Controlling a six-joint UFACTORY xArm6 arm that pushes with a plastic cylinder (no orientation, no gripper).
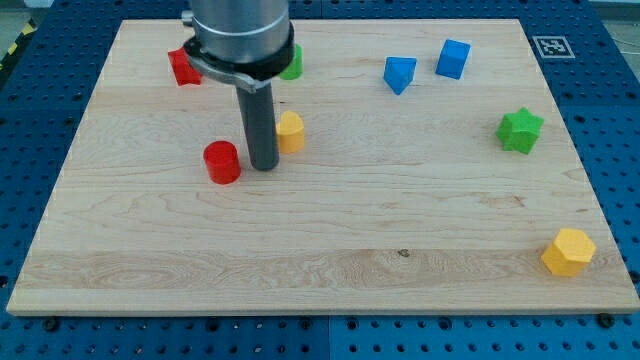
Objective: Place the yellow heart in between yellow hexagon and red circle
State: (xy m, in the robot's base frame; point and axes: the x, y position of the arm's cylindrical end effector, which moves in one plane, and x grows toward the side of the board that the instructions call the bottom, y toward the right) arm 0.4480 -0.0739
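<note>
Between red circle (pixel 222 162) and yellow heart (pixel 291 131), my tip (pixel 264 166)

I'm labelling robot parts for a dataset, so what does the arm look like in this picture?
Only the arm's end shows: a wide, grey metallic cylinder at the view's top, with a black ring around its lower edge. From it hangs a straight, dark grey rod ending in my tip. No cables, markings or labels can be seen on it.

Red block (pixel 183 67), green block (pixel 292 64) top left; two blue blocks (pixel 399 74) (pixel 453 58) top centre-right; green star (pixel 520 130) right.
</note>
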